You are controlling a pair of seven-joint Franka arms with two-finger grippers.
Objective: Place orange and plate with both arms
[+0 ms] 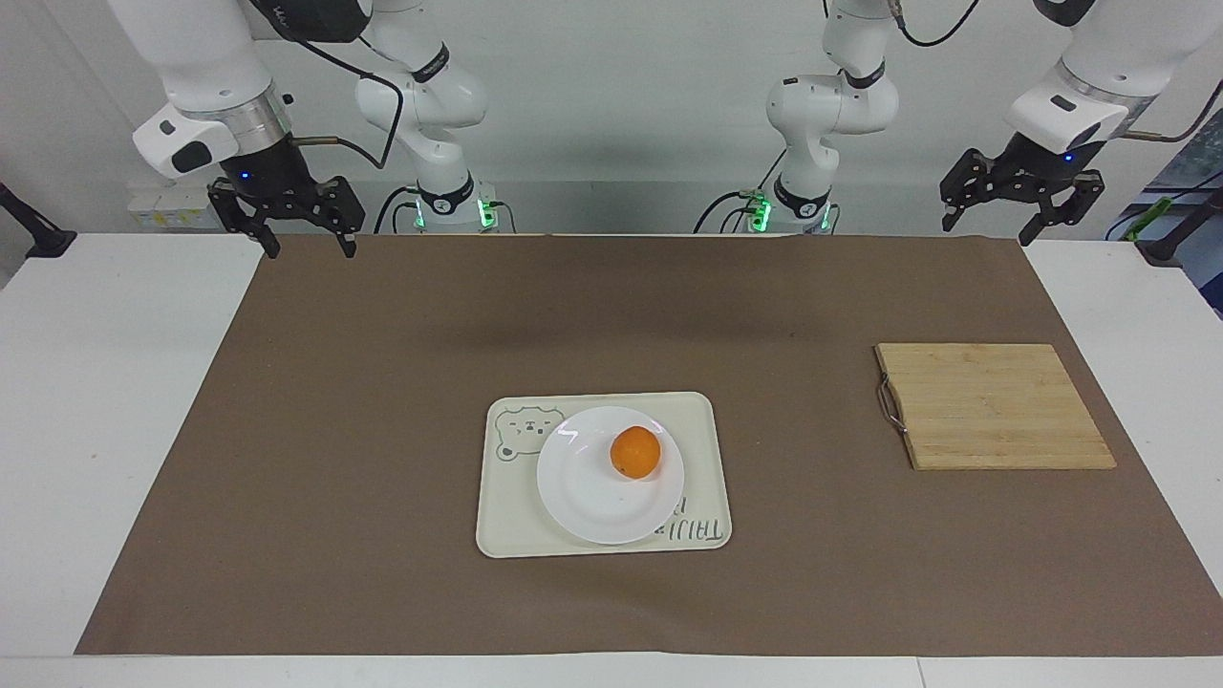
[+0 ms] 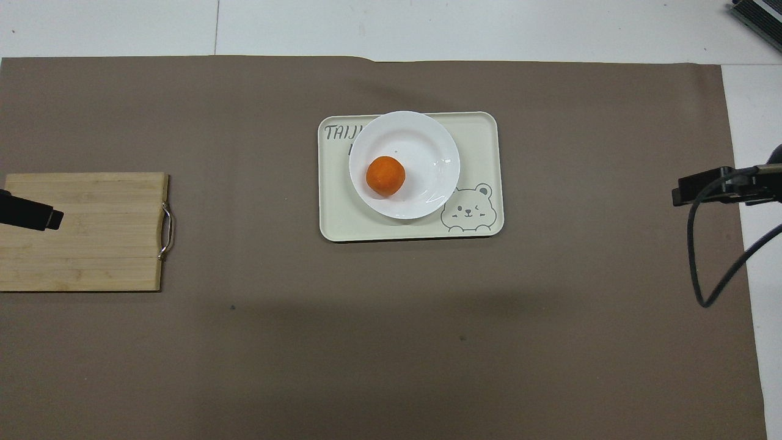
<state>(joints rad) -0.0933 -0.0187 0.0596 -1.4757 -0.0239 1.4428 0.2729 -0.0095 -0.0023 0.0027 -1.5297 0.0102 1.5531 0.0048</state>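
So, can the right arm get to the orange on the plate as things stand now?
Probably yes. The right claw is open and empty, raised at the mat's edge near its base. Nothing lies between it and the orange, which sits uncovered on the plate.

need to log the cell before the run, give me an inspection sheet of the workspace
surface: white table under a brown mat
job's things: orange on the plate, plate on the tray
clutter: wooden board toward the left arm's end
end effectors: left end effector open, raised over the wooden board; right end effector open, raised over the mat's edge; neither holds anything
cables: black cable loops by the right arm
surroundings: white wall
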